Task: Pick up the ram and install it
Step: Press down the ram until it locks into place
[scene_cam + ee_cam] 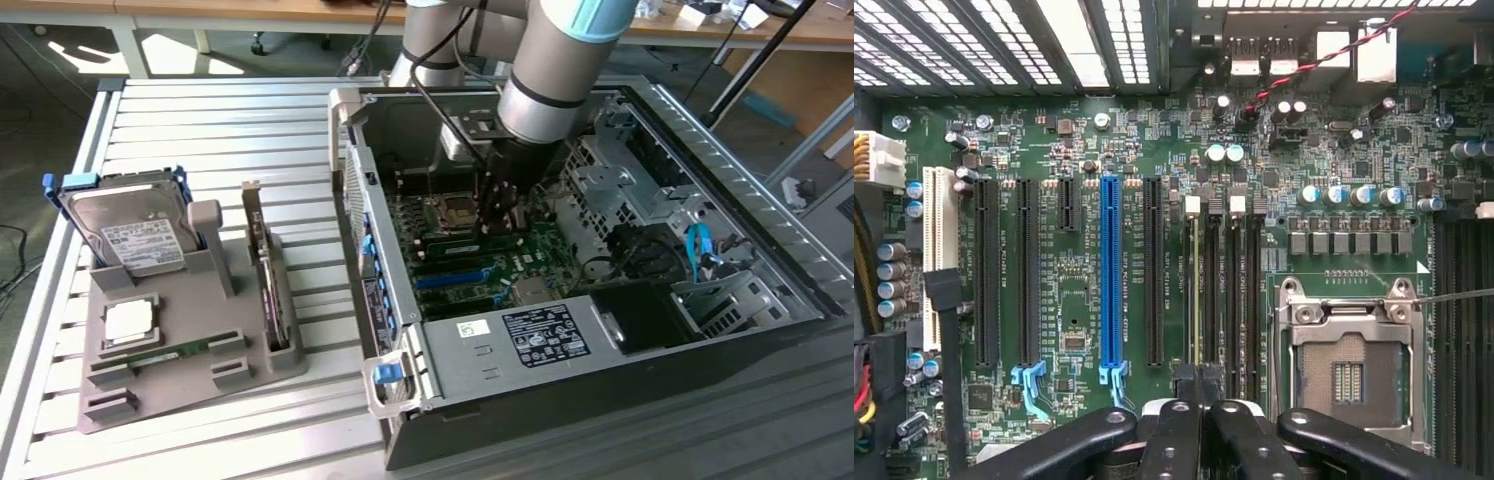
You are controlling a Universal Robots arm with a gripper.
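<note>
The ram [171, 352] is already in a memory slot beside my gripper; another thin green stick lies flat in the grey holder [254, 372] at the exterior view's left, far from the arm. My gripper [505, 222] hangs inside the open computer case, low over the motherboard [514, 262]. In the wrist view the gripper [1204, 425] has its dark fingers [1172, 435] pressed together with nothing between them. It hovers just off the end of the black memory slots [1226, 290]. One slot [1194, 290] shows a thin yellow-green edge along its length.
The holder also carries an upright hard drive [134, 235], a square silver processor [130, 320] and a dark expansion card [274, 290]. The open processor socket [1351, 375] lies beside the memory slots. Case walls [350, 180] and a drive cage [621, 185] ring the board.
</note>
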